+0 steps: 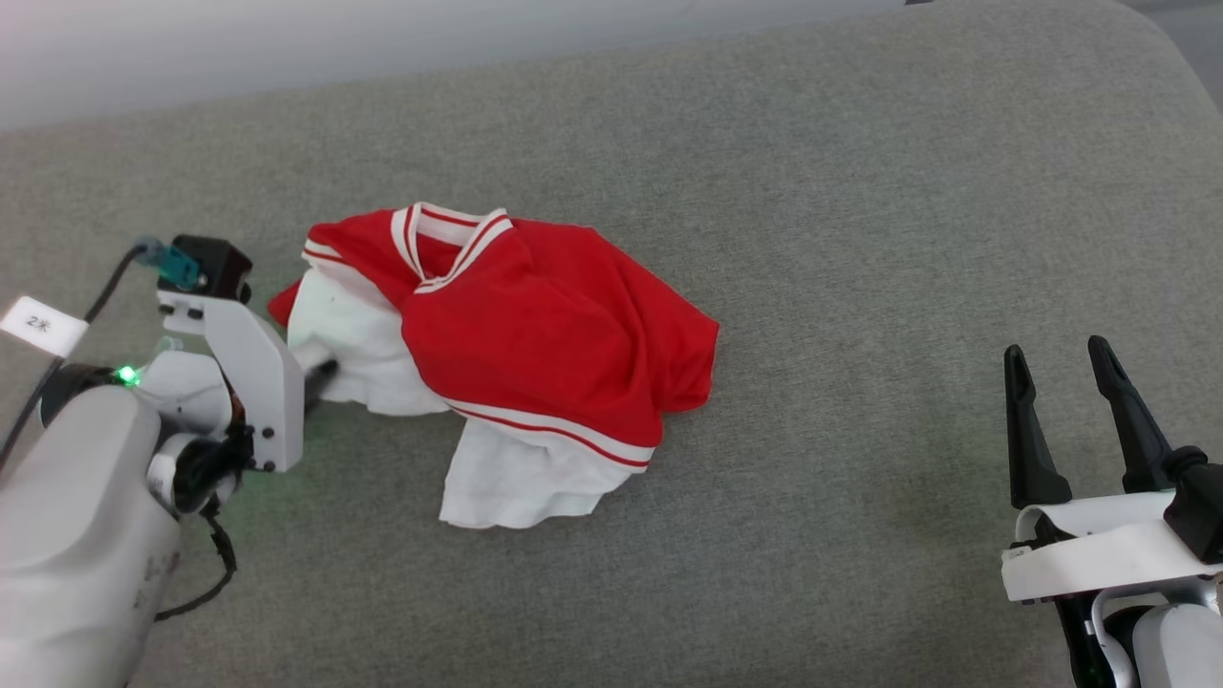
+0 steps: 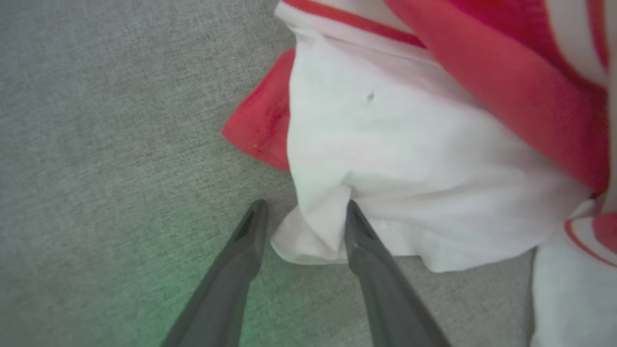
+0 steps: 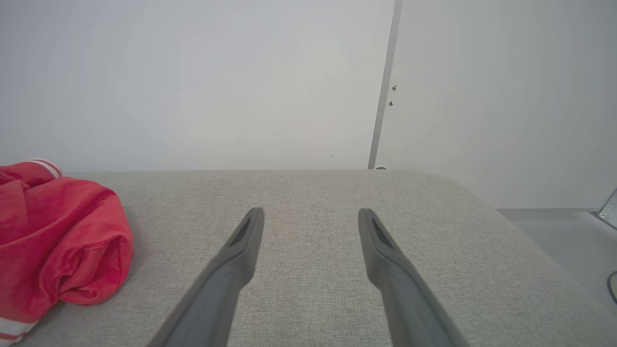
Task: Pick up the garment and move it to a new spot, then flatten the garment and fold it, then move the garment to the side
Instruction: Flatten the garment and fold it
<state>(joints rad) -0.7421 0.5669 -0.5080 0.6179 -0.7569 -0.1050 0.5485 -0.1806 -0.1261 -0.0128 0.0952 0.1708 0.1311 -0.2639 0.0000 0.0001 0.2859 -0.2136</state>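
Note:
The garment [image 1: 545,325] lies crumpled left of the middle of a grey cushioned surface. It is red, with white sleeve ends and striped trim at the collar and hems. My left gripper [image 1: 323,371] is at its left edge, fingers mostly hidden behind the wrist. In the left wrist view the left gripper [image 2: 304,212] is open, and a fold of the garment's white cloth [image 2: 409,159] pokes between the two fingers. My right gripper [image 1: 1056,354] stands open and holds nothing, far to the right of the garment. The right wrist view has the right gripper [image 3: 311,214] above bare cushion, with the garment [image 3: 58,241] at far left.
The grey cushioned surface [image 1: 860,239] runs wide to the right of the garment and ends in a rounded far-right corner [image 3: 462,185]. A pale wall [image 3: 193,82] stands behind it. Grey floor [image 3: 559,231] lies beyond the right edge.

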